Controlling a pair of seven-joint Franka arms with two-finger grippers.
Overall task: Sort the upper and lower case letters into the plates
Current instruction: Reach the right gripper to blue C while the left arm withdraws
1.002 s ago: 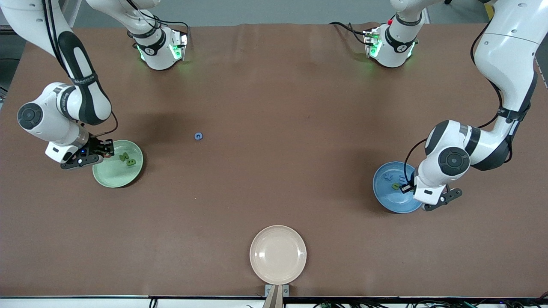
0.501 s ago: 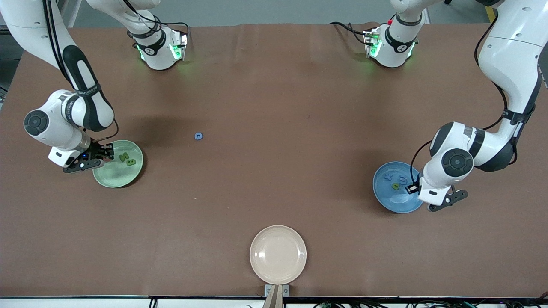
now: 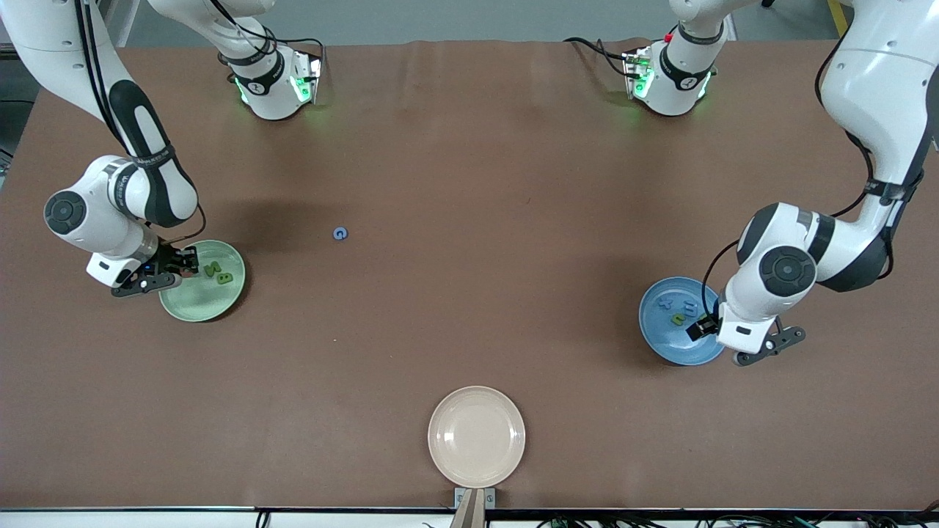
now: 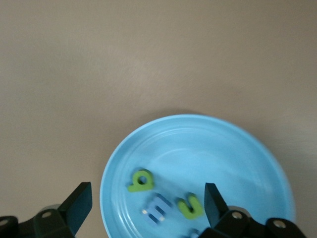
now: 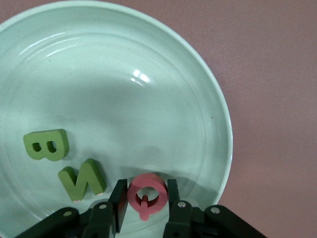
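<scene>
Front view, twelve o'clock taken at the robots' bases. The pale green plate (image 3: 192, 312) stood at about nine o'clock on the table (image 3: 469, 330), toward the right arm's end. The medium blue plate (image 3: 664, 345) stood at about four o'clock, toward the left arm's end. A cream plate (image 3: 477, 436) sat at six o'clock, nearest the camera. One blue letter (image 3: 340, 234) lay alone on the table, just off centre toward ten o'clock and well apart from all three plates. The right gripper (image 3: 183, 265) was low over the green plate's ten o'clock rim, beside two green letters (image 3: 218, 273) lying in that plate. The left gripper (image 3: 700, 326) hung over the blue plate's three o'clock edge. Small letters (image 3: 678, 319) lay inside that plate.

Left wrist view. The fingers (image 4: 79, 203) stood wide apart with nothing between them – empty. Below them in the blue plate lay a green b (image 4: 140, 180), a blue m (image 4: 157, 207) and a second green piece (image 4: 190, 206). I could not tell which letter that piece was.

Right wrist view. The fingers (image 5: 119, 206) stood close against both sides of a red letter (image 5: 146, 192) – a narrow grip, right down at the green plate's inner slope. A green B (image 5: 46, 144) and a green N (image 5: 81, 179) lay in the same plate, the N just beside the gripped piece.
</scene>
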